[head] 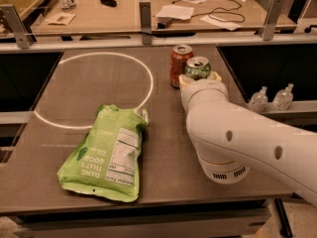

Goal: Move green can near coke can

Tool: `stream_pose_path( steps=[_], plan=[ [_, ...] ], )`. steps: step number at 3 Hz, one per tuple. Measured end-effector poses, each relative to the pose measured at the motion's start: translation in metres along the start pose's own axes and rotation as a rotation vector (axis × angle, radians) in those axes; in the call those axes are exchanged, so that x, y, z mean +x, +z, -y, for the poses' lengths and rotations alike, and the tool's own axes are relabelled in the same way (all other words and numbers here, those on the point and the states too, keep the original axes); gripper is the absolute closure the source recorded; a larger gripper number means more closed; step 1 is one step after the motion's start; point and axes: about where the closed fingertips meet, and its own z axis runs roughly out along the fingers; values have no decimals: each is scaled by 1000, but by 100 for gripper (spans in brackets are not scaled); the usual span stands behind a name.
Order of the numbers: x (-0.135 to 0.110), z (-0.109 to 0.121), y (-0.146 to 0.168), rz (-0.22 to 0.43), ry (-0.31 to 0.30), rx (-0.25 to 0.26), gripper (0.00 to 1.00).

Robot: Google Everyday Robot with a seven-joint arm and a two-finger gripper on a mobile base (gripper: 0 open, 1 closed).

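Dark green can (pixel 197 66) just beside coke can (pixel 179 63) on bench (pixel 99 88).
Pincer (pixel 198 78) sits at the green can, behind the white arm (pixel 237 133); whether it grips cannot be told.

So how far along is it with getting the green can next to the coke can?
Mostly done, it seems: the green can stands right beside the coke can. In hand: the gripper is at the green can, its hold hidden by the arm. Left, probably: backing away from it.
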Motion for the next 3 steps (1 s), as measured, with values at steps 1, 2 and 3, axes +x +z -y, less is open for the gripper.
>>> stream_pose_path(
  steps=[1,2,3],
  plan=[
    [12,1,0,-6,159,45,100],
    [21,2,-1,-13,271,73,81],
    [17,1,5,-57,377,61,59]
  ],
)
